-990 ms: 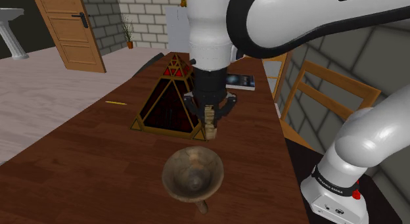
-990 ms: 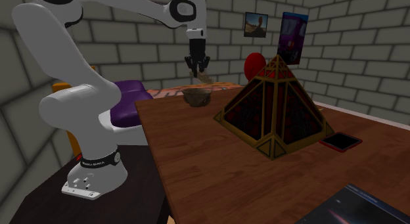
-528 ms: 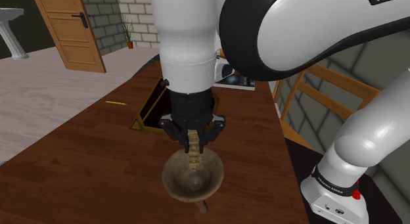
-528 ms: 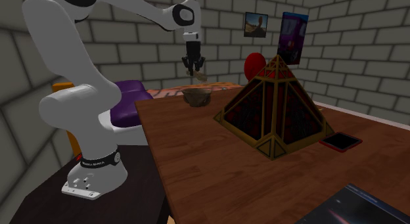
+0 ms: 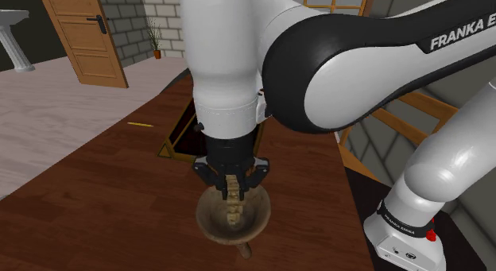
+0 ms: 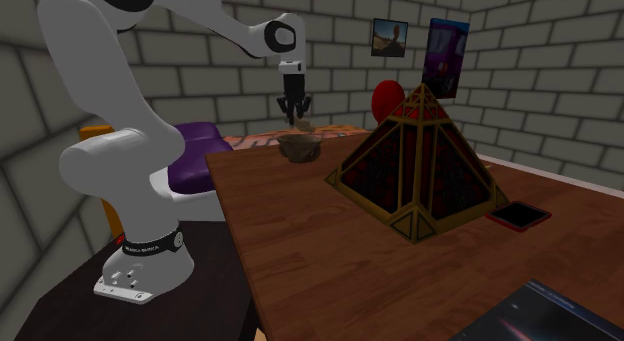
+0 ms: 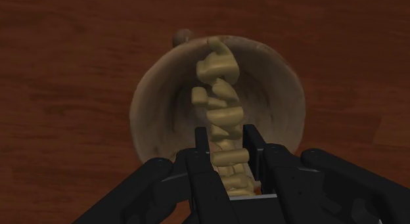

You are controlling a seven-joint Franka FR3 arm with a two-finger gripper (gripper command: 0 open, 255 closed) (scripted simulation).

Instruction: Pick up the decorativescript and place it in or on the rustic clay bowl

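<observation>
The decorative script (image 7: 220,101) is a tan, knobbly strip of joined letters, clasped between my gripper's (image 7: 227,150) fingers. It hangs straight down over the hollow of the brown clay bowl (image 7: 158,104). In the shoulder view my gripper (image 5: 231,180) is shut on the script (image 5: 231,204), whose lower end dips inside the bowl (image 5: 258,216) near the table's front edge. The second exterior view has the gripper (image 6: 294,111) just above the bowl (image 6: 300,147) at the table's far end.
A large dark pyramid with gold edges (image 6: 415,159) stands mid-table, close behind the bowl in the shoulder view (image 5: 181,133). A red-framed tablet (image 6: 518,215) and a dark book (image 6: 540,314) lie further along the wooden table (image 5: 103,198). A wooden chair (image 5: 397,122) stands beside it.
My gripper carried the script from beside the pyramid to above the bowl, then came down so the script's lower end now dips into the bowl.
</observation>
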